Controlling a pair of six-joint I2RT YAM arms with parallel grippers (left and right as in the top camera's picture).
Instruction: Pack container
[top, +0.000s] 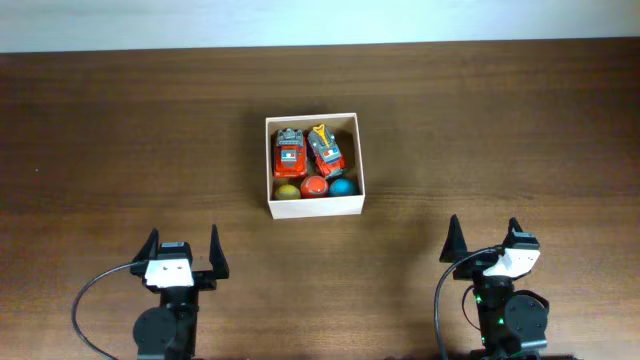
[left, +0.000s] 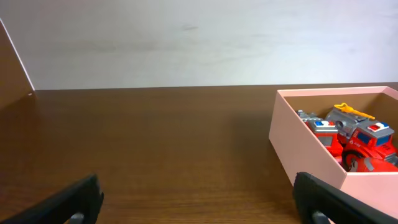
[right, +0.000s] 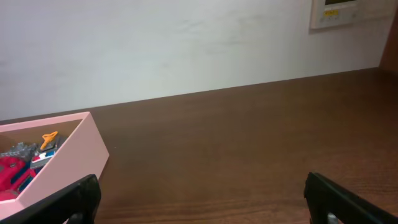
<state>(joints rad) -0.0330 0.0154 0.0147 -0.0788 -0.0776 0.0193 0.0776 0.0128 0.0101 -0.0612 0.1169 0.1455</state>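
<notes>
Black fingers (left: 71, 199) of my left claw (top: 183, 240) occupy the bottom corners of the left wrist view. They are spread wide and hold nothing. My right claw (top: 483, 228) is in the same condition: its fingers (right: 74, 199) stand wide apart and nothing is between them. Both claws sit at the near edge of the scene, well apart from each other and pointing toward the far side.

1. Dark brown wood-grain tabletop (top: 120, 130): it fills nearly the whole overhead view, with a white wall (top: 300, 20) along its far edge.
2. Small square cream-white cardboard container (top: 315, 207): it stands upright on the tabletop, centred between the two claws and well ahead of both. Neither claw touches it.
3. Two red toy vehicles with grey and blue parts: they lie side by side in the far half of the container, one on the left (top: 289, 152) and one on the right (top: 325, 150), which carries a yellow part.
4. Three small balls: they sit in a row along the near wall inside the container, in the order yellow-green ball (top: 288, 191), red ball (top: 315, 187), blue ball (top: 342, 186).
</notes>
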